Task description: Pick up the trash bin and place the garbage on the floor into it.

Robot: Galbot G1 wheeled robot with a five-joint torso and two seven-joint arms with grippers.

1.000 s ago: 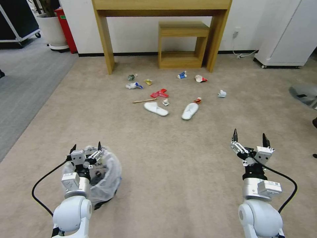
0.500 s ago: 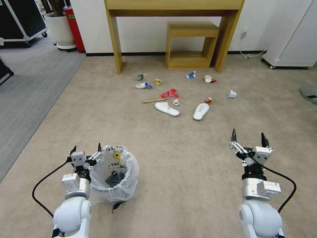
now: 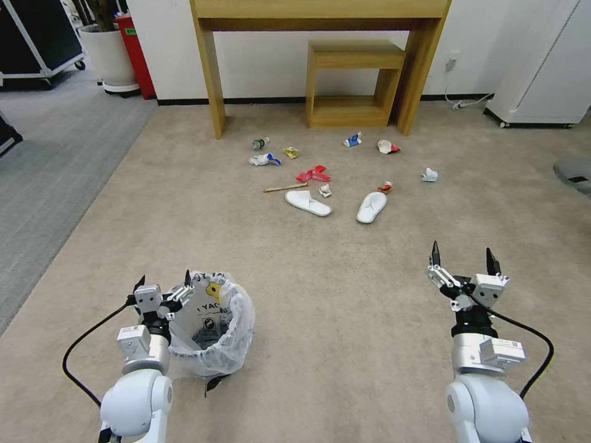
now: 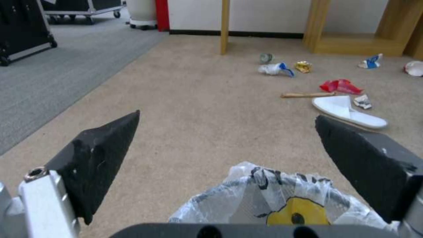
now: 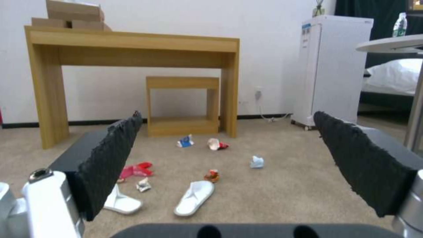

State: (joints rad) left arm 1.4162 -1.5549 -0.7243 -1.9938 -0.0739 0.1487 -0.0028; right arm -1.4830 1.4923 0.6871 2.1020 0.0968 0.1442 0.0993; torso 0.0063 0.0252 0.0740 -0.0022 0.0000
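Left gripper (image 3: pixel 164 284), jaws wide and empty, hovers at the near rim of the bag-lined trash bin (image 3: pixel 212 326) on the beige carpet (image 3: pixel 320 295). Seat one finger inside the rim before closing. Right gripper (image 3: pixel 463 261) waits open, empty.

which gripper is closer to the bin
Left. The left gripper hovers open at the bin rim's left edge; the right gripper is open, far to its right.

Right claw (image 5: pixel 227 165) spread wide — slippers (image 5: pixel 194 197), scattered garbage (image 5: pixel 214 144) on the floor (image 5: pixel 282 188) beyond.
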